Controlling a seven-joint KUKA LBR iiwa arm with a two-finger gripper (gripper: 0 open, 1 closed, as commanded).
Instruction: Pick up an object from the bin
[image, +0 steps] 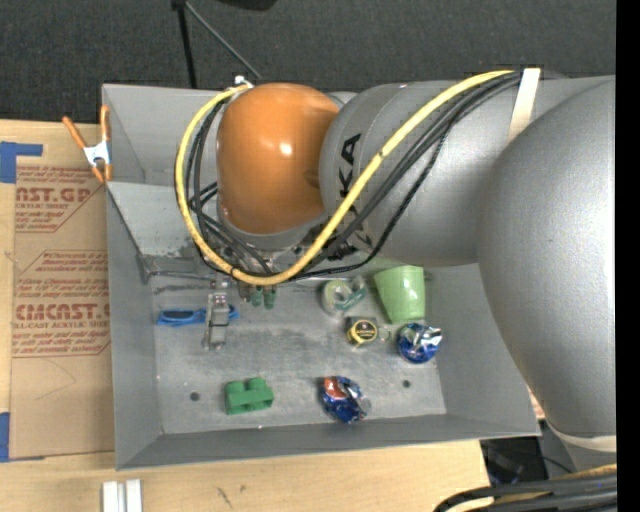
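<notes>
Orange-capped arm (450, 170), gripper (214, 322) over flat blue thing (178, 318), left side of bin (132, 400)

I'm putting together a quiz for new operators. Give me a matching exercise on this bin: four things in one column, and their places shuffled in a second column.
1 green block
2 green cup
3 flat blue piece
4 yellow-black disc

A beside the end effector
B against the arm
C left of the front blue wrapper
D left of the right-hand blue wrapper

Pairs: 1-C, 2-B, 3-A, 4-D
</notes>
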